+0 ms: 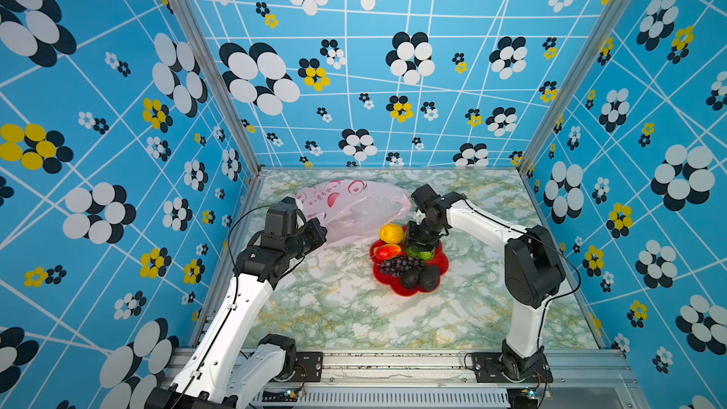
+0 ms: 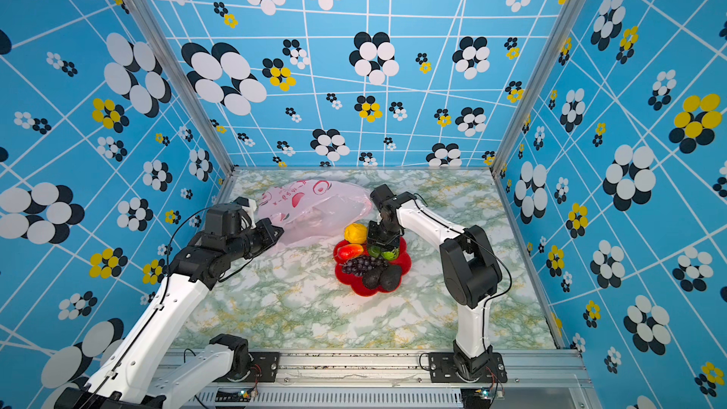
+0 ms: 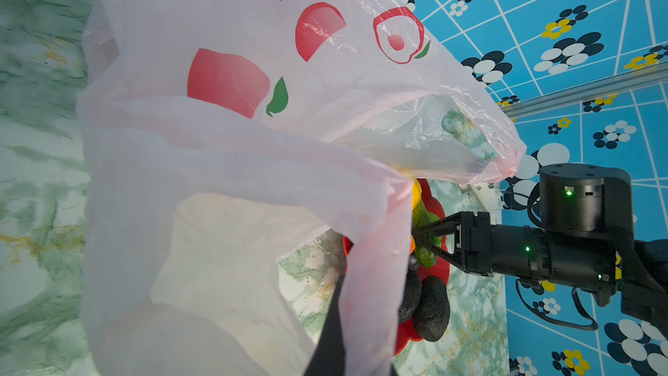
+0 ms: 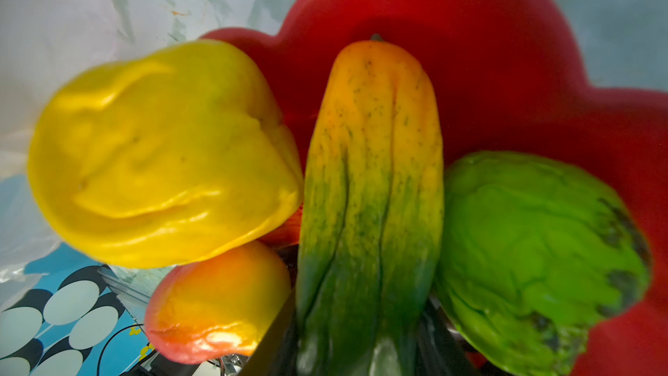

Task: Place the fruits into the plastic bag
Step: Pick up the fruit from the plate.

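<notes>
On the marble table (image 1: pixel 334 308), right tool (image 3: pixel 419 239) straddles a green-orange fruit (image 4: pixel 372 175).

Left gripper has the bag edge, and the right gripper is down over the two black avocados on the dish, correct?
No: the right gripper is down over the green fruits at the dish's far side. Both top views show the two black avocados clear of it. The rest holds.

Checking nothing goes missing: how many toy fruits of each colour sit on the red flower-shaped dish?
Yellow fruit: 1
Red-orange mango-like fruit: 1
Orange-to-green long fruit: 1
Bright green fruit: 1
Dark purple grape bunch: 1
Blackish avocado-like fruits: 2
Total: 7
</notes>
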Controlling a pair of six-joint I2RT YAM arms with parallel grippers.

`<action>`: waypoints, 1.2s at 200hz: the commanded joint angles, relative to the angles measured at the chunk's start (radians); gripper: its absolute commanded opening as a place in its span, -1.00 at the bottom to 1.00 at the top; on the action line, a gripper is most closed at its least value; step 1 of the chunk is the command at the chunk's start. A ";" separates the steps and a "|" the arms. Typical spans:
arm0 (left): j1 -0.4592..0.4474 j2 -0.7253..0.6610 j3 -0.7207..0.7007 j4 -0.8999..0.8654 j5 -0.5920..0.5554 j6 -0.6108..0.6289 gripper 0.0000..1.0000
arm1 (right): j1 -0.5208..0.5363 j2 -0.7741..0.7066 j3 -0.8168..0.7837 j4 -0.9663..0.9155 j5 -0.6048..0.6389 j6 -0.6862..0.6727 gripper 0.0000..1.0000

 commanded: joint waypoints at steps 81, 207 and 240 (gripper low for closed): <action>0.007 -0.051 -0.005 0.017 0.009 -0.015 -0.89 | -0.013 -0.351 -0.138 -0.012 -0.035 -0.035 -0.22; -0.001 -0.072 -0.017 0.024 0.027 -0.033 -0.81 | -0.013 -0.528 -0.073 0.177 -0.228 0.058 -0.25; -0.007 -0.063 -0.021 0.029 0.037 -0.039 -0.81 | -0.012 -0.484 -0.070 0.292 -0.306 0.113 -0.25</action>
